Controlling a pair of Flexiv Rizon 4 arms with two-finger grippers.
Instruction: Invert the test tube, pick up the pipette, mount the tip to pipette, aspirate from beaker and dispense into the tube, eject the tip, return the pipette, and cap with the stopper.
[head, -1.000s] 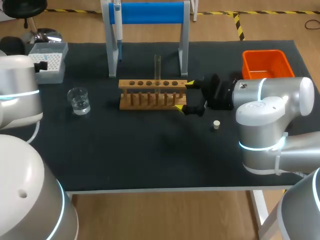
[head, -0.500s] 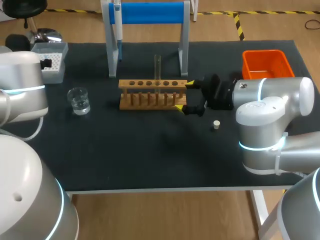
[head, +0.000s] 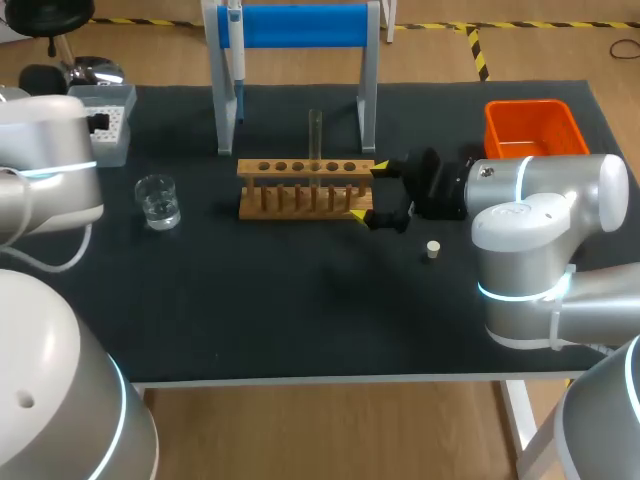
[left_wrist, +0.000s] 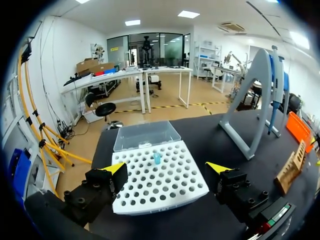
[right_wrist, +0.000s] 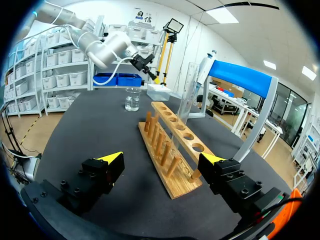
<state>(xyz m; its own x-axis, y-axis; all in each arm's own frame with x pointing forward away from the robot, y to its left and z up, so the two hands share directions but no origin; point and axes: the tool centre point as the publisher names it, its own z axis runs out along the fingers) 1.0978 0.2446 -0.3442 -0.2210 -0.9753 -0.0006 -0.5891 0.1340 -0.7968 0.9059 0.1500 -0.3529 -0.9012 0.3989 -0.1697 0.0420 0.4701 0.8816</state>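
A wooden rack (head: 305, 187) holds one clear test tube (head: 315, 135) standing upright; the right wrist view shows the rack (right_wrist: 172, 145) and the tube (right_wrist: 186, 100) too. My right gripper (head: 385, 195) is open at the rack's right end, its fingers either side of that end (right_wrist: 160, 160). The pipette (head: 237, 50) hangs on the blue stand (head: 300, 25). My left gripper (left_wrist: 167, 172) is open over the white tip box (left_wrist: 155, 182), which holds one blue tip (left_wrist: 157, 158). A beaker (head: 158, 200) of clear liquid stands left of the rack. The stopper (head: 433, 249) lies to the rack's right.
An orange bin (head: 533, 128) sits at the back right. The tip box (head: 105, 120) is at the back left corner, partly behind my left arm (head: 45, 160). The stand's legs reach down just behind the rack.
My left arm has swung to the right and now covers more of the tip box. The right arm and the objects have not moved.
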